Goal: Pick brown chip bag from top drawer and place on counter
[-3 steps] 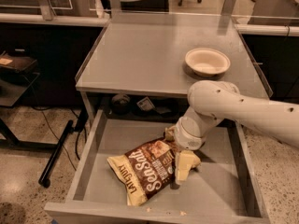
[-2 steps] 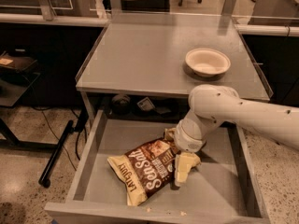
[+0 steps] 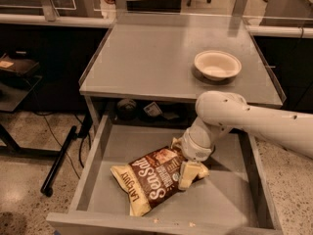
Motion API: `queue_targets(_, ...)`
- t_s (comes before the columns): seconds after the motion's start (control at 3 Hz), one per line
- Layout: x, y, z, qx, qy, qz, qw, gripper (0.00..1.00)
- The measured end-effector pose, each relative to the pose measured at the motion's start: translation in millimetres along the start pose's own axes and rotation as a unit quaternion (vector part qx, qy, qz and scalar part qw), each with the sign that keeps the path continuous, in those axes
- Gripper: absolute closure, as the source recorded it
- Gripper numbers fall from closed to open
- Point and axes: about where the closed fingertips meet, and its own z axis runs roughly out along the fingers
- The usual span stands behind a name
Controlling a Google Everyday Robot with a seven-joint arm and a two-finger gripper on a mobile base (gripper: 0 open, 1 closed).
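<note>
The brown chip bag [image 3: 154,180], with cream-yellow ends and white "Sea Salt" script, lies flat in the open grey top drawer [image 3: 230,199]. My gripper [image 3: 188,170] reaches down from the white arm at the right and sits at the bag's right end, its fingers touching or overlapping that end. The grey counter [image 3: 151,58] stands above the drawer.
A white paper bowl [image 3: 217,65] sits on the counter's right side. Small dark objects lie on a shelf under the counter [image 3: 146,110]. A dark pole leans on the floor at the left [image 3: 61,158]. Other tables stand behind.
The arm has shifted slightly; the gripper stays at the bag's right end. The bag has shifted slightly to the left.
</note>
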Motion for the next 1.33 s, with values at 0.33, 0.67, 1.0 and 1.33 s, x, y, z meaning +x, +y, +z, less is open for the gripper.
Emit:
queue_targets(0.33, 0.0, 0.0, 0.0, 0.000, 0.000, 0.000, 1.0000, 0.50)
queue_targets(0.67, 0.0, 0.0, 0.0, 0.000, 0.000, 0.000, 1.0000, 0.73)
queue_targets(1.0, 0.0, 0.0, 0.0, 0.000, 0.000, 0.000, 1.0000, 0.97)
queue_targets(1.33, 0.0, 0.0, 0.1, 0.000, 0.000, 0.000, 1.0000, 1.00)
